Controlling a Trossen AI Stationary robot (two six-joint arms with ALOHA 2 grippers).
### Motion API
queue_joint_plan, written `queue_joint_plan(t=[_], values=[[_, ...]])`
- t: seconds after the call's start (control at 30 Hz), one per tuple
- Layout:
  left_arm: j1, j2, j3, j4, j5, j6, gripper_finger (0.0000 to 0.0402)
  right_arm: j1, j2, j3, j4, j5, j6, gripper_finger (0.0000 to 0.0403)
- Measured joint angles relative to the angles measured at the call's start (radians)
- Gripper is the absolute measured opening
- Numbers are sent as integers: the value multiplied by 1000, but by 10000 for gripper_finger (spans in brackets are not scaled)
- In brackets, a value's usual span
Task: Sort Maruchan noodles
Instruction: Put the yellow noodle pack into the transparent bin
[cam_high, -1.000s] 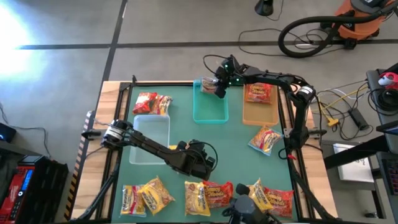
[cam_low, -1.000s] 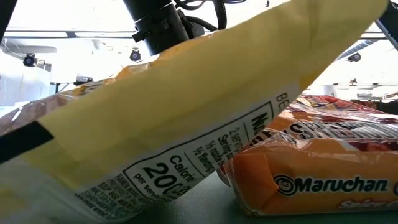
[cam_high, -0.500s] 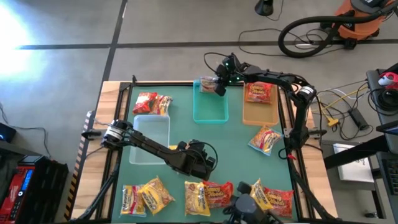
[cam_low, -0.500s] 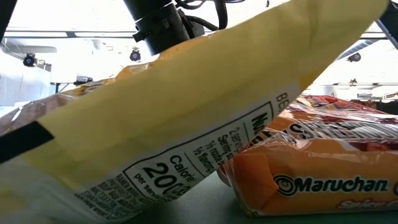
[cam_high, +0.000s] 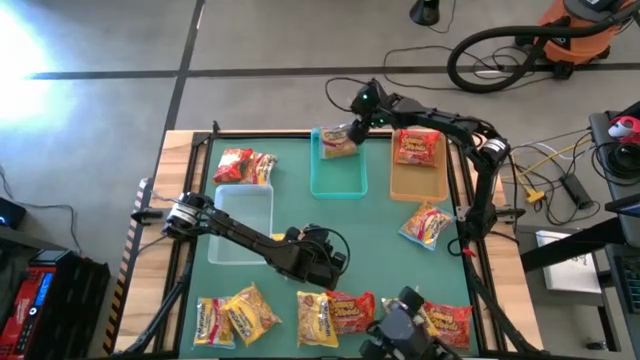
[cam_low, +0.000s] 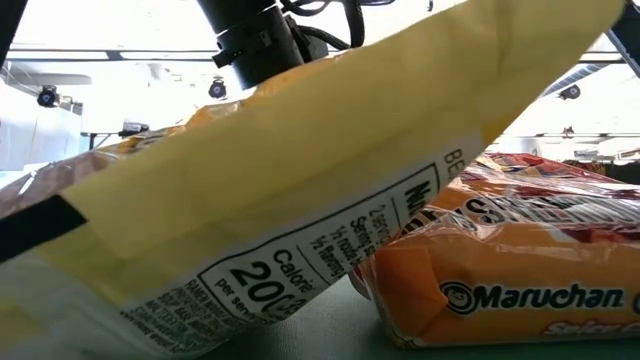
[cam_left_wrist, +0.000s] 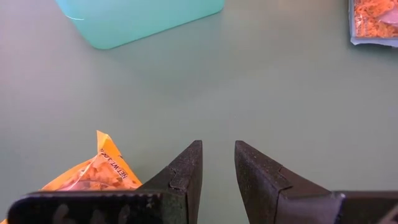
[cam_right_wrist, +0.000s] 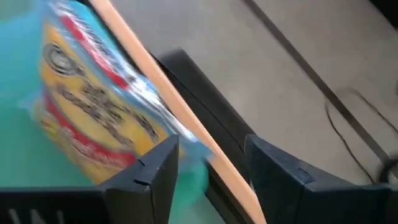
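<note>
Right hand (cam_high: 358, 112) has pulled back, fingers parted and empty, yellow noodle packet (cam_high: 337, 141) now lying in teal tray (cam_high: 338, 178) at counter's far edge; left hand (cam_left_wrist: 216, 163) narrow, empty, mid-counter.

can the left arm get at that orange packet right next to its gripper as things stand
Probably yes. The left gripper hangs low over bare green mat with its fingers slightly apart and nothing between them, and the orange packet lies just beside one finger. Nothing stands between them; the teal tray sits well beyond.
</note>
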Motion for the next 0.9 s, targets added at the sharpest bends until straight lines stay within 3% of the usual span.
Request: queue_joint_plan(t=[0.27, 0.43, 0.5, 0.63, 0.77, 0.9], values=[[11, 0, 0, -7, 0, 2, 76, 2, -24, 201, -388, 18, 77, 169], [13, 0, 0, -11, 12, 2, 76, 21, -108, 201, -483, -221, 153, 153], [13, 0, 0, -23, 33, 0, 76, 45, -163, 166, -519, -299, 154, 147], [13, -2, -9, -46, 62, 1, 76, 124, -312, 51, -521, -306, 167, 134], [25, -17, -16, -64, 120, 49, 76, 227, -477, -112, -412, -306, 275, 124], [50, -18, -18, -123, 264, 85, 76, 348, -623, -301, -257, -307, 436, 116]])
